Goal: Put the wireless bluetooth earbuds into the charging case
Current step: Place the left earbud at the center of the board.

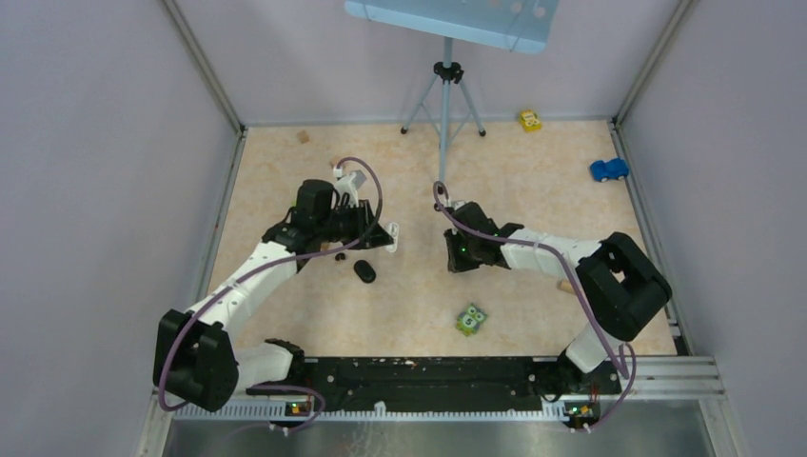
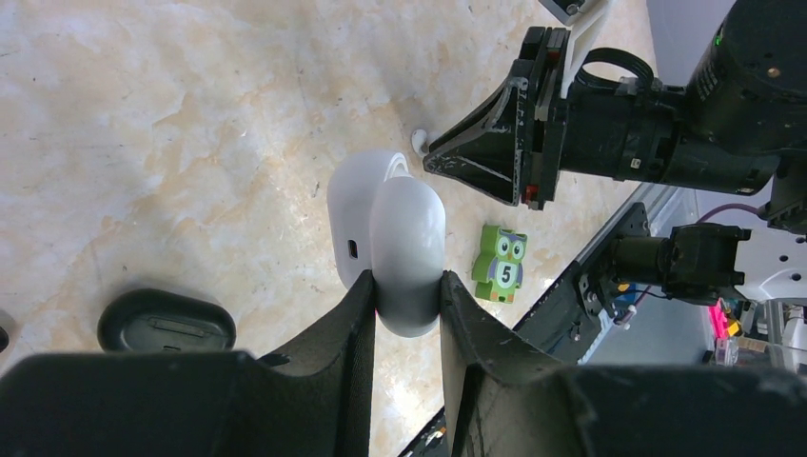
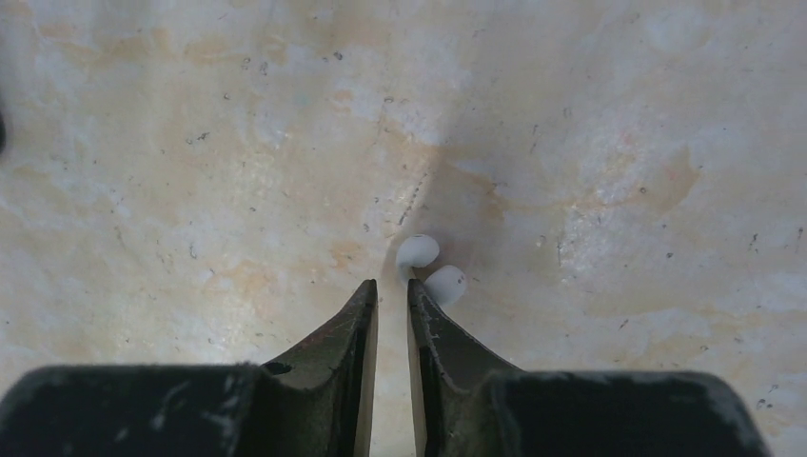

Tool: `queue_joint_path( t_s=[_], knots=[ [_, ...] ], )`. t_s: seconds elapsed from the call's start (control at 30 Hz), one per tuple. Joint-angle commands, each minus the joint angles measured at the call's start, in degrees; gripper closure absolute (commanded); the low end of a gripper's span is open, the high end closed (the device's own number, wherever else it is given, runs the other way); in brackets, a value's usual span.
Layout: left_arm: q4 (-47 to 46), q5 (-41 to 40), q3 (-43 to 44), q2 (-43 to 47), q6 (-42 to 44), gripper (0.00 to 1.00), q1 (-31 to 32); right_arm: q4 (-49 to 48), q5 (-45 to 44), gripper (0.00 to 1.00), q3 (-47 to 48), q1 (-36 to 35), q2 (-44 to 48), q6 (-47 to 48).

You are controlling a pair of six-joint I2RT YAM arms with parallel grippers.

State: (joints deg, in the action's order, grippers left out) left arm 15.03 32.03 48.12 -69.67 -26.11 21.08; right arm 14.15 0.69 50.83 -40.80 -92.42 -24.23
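- The left pincer [image 2: 407, 278] pinches the white charging case [image 2: 385, 214] by its rounded end, one finger on each side.
- The right pincer [image 3: 392, 286] is drawn to a narrow slit, with its tips down at the counter [image 3: 190, 143]. It nips nothing.
- Two white earbuds [image 3: 419, 250] lie side by side on the counter just past those tips, near the white case.
- A black charging case [image 2: 167, 321] lies beside the left pincer.
- An owl number block [image 2: 501, 264] sits nearer the arm bases.

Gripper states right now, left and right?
Left gripper: closed on the white charging case.
Right gripper: nearly closed at white earbuds; holding nothing.
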Motion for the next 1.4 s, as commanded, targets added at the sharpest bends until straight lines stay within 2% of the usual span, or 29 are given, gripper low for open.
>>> queue_joint_path(
  t_s=[0.0,0.17,0.33,0.47,0.8,1.37],
  knots=[
    [-1.5,-0.2,-0.6,1.9,-0.5,1.0,-0.2,-1.3,-1.8,0.82,2.1,1.3,-1.0,1.8],
    [-1.6,-0.4,-0.9,2.2,-0.4,1.0,-0.2,-1.5,-2.2,0.82,2.0,1.7,-1.1,2.0],
    [-1.6,-0.5,-0.8,2.1,-0.2,1.0,-0.2,-1.6,-3.3,0.73,2.2,1.8,-1.1,2.7],
    [-1.5,-0.4,-0.8,1.9,0.0,1.0,-0.2,-1.5,-4.1,0.72,3.1,1.8,-1.3,3.9],
    [-1.6,-0.3,-0.6,1.7,0.2,1.0,-0.2,-0.3,-4.9,0.74,6.1,3.0,-3.8,6.1],
    [-2.0,0.1,-0.5,1.5,0.3,1.0,-0.2,0.9,-5.8,0.79,5.5,3.2,-1.8,6.1]
  ],
)
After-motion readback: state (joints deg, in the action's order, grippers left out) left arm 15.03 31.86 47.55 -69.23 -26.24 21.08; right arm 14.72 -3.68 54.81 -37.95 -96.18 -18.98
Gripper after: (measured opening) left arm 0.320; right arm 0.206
